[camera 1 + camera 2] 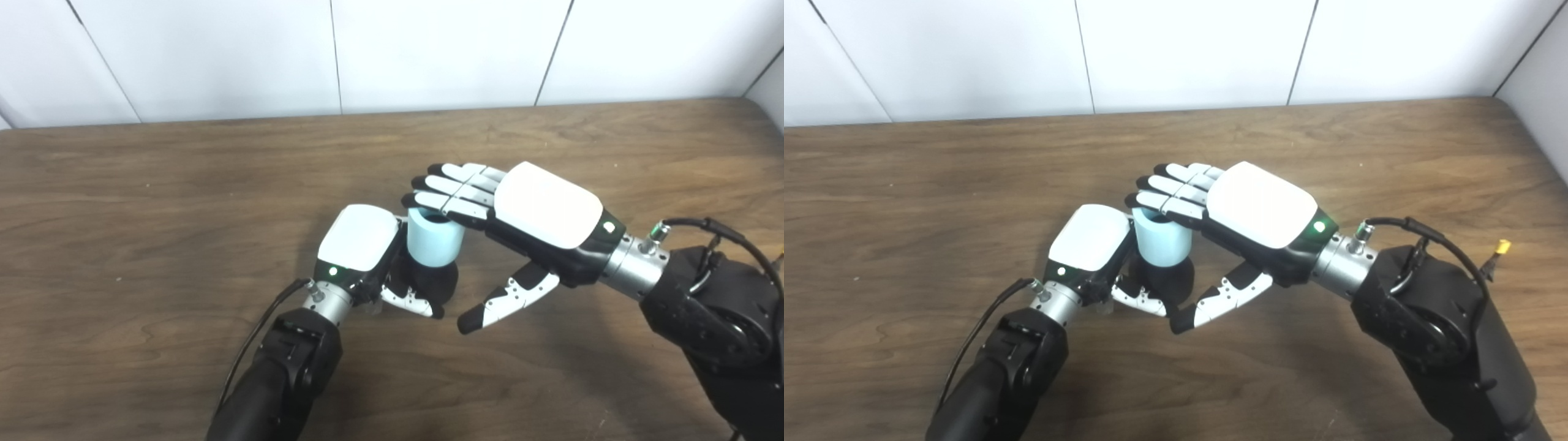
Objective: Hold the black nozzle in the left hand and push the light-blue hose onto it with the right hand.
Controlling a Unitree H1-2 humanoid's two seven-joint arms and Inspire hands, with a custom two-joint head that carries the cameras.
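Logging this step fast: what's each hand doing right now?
Left hand: shut on the nozzle.
Right hand: open, fingers flat over the top of the hose, gripping nothing.

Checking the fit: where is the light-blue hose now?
Near table centre, the light-blue hose stands on the black nozzle held by the left hand, under the right hand fingers.

Wooden table [184, 184]: brown, with dark streaked grain running left to right; rounded far-right corner; a few pale specks on the left part of the top. White wall [429, 49]: stands behind the table's far edge, smooth panels divided by thin dark seams, some upright and some slanting. Side wall [1537, 92]: white, meets the back wall at the right, just beside the table's corner.
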